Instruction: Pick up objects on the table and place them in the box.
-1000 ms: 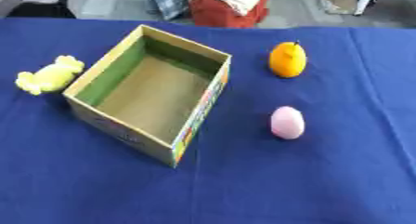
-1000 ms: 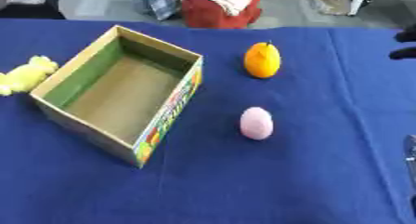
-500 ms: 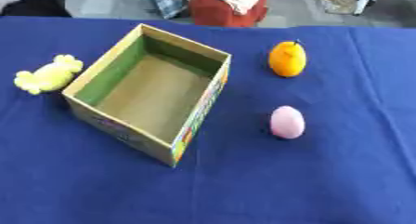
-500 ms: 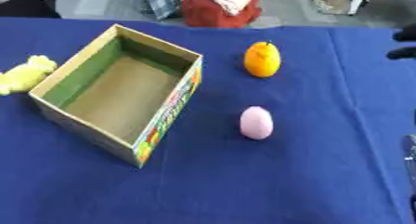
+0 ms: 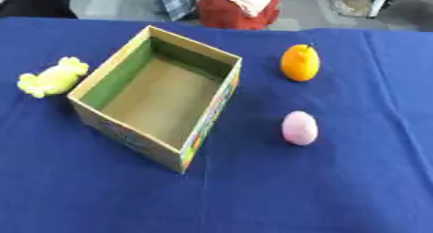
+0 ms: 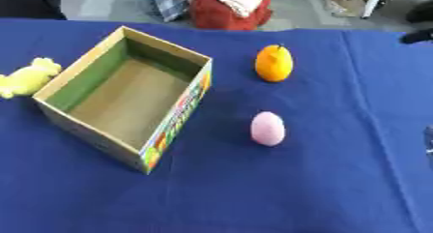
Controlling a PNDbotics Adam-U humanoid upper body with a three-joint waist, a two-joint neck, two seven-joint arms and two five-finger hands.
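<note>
- On the blue tabletop (image 5: 101, 188), the open box (image 5: 156, 96) stood empty, nothing placed yet.
- Right of it lay a pink egg-shaped object (image 5: 299, 127) and an orange fruit (image 5: 300, 63); left, a yellow toy (image 5: 50, 77).
- Neither hand could be made out, so their state cannot be told.
- Judged best: enclose the egg from above.

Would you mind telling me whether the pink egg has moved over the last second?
No. The pink egg keeps its place right of the box, below the orange.

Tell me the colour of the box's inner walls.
Green inner walls on the box, above a plain brown floor; clearest in the left eye view.
</note>
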